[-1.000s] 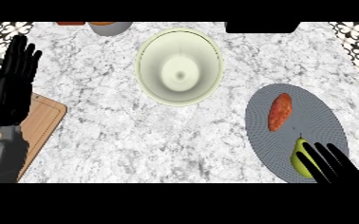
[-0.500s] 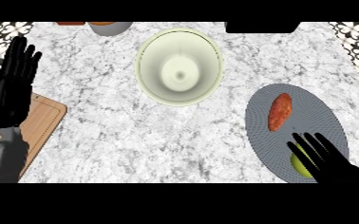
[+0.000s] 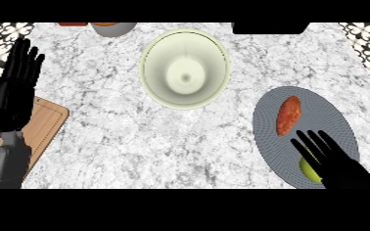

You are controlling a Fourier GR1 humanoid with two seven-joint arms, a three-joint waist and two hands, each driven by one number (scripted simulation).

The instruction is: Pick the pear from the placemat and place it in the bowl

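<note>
Grey-veined white marble counter (image 3: pixel 108 127), seen steeply from above. At the nearest edge, lower right, the right hand (image 3: pixel 339 164) lies over the near end of an oval grey placemat (image 3: pixel 332 112). Its fingers (image 3: pixel 307 147) are straight and spread, pointing away toward the far left, and they grip nothing. The yellow-green pear (image 3: pixel 309 170) sits on the near part of the placemat, showing at the hand's left side and partly hidden under it; whether the hand touches the pear cannot be told. Farther along the same placemat lies an orange-red oblong vegetable (image 3: pixel 288 115), apart from the fingertips. At the left edge, a wooden cutting board (image 3: pixel 47 122) shows one rounded corner, with the left hand (image 3: pixel 18 85) resting open above it, fingers up and holding nothing. Beyond mid-counter stands the pale green bowl (image 3: pixel 209 54), well apart from the placemat. At the far edge are a small grey bowl (image 3: pixel 114 28) and a black object (image 3: pixel 269 28).
</note>
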